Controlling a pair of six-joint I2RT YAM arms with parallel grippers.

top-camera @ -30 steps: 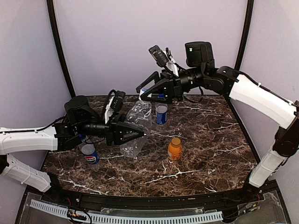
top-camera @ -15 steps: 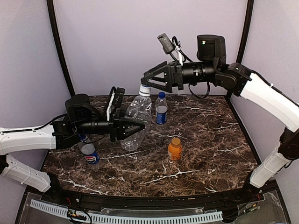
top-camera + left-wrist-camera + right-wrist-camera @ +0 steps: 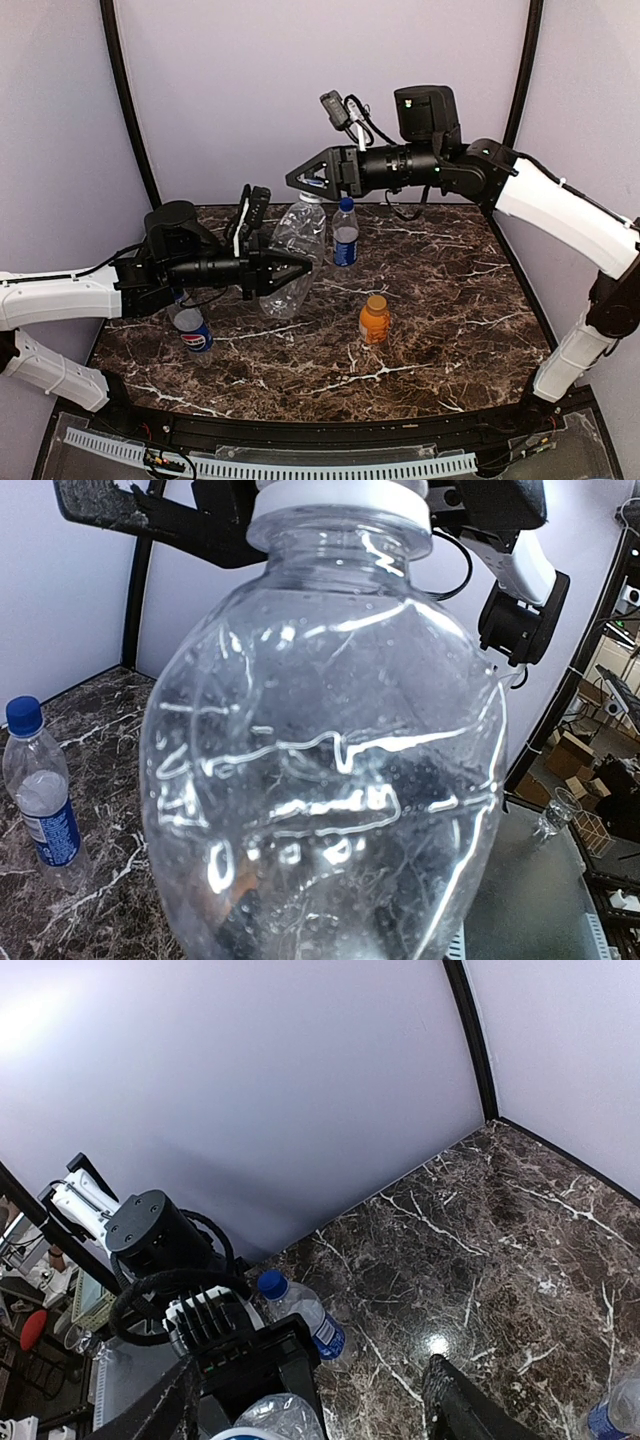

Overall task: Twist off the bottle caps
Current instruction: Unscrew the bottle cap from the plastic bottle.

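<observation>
Toward the upper middle of the overhead view, the right gripper (image 3: 296,181) reaches leftward to the white cap (image 3: 311,197) of the big clear bottle (image 3: 297,238). Its jaws stand well apart. In the right wrist view the two fingers are spread wide, with the cap's rim just showing between them at the bottom edge, so nothing is gripped.

Left of centre, the left gripper (image 3: 298,272) is clamped tight on the belly of that bottle and holds it tilted. Whether the base touches the table (image 3: 450,300) I cannot tell.

Three more bottles wait with caps unturned:
- a small blue-label bottle (image 3: 345,240) just right of the clear one
- an orange bottle (image 3: 374,322) at lower centre
- a Pepsi bottle (image 3: 194,333) at lower left, partly under the left arm

The step in hand looks like lining up on the white cap. Next, the right jaws would need to close squarely on the cap's side and then twist while the left keeps the body from turning. The thin plastic may buckle under a hard squeeze.
</observation>
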